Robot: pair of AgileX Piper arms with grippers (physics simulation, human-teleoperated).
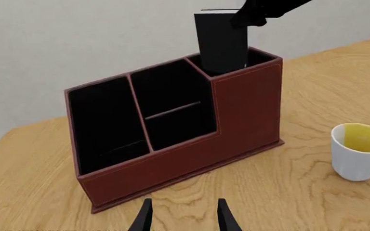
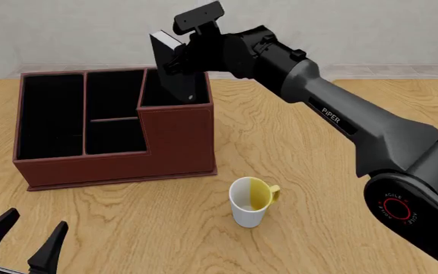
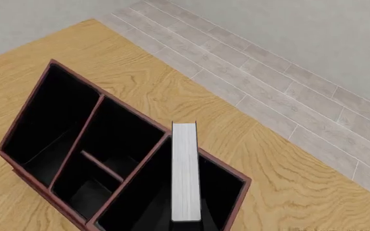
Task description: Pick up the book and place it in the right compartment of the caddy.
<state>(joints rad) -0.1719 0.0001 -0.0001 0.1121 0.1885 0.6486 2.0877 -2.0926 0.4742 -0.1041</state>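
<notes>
The black book (image 2: 175, 77) with white page edges (image 3: 186, 173) stands nearly upright, its lower part inside the right compartment (image 2: 177, 137) of the reddish-brown caddy (image 2: 82, 168). My right gripper (image 2: 179, 57) is shut on the book's upper part. From the left wrist, the book (image 1: 222, 41) sticks up out of the caddy's (image 1: 191, 159) tall end, with the right gripper (image 1: 246, 19) at its top. My left gripper (image 2: 29, 240) is open and empty near the table's front left, well short of the caddy; its fingertips (image 1: 145, 216) show in the left wrist view.
A white mug (image 2: 250, 200) with a yellow inside stands in front of the caddy, to its right, also visible as the mug (image 1: 358, 151) from the left wrist. The caddy's long left compartment (image 2: 50, 114) and two middle ones hold nothing. Beyond the table lies a tiled floor (image 3: 288, 96).
</notes>
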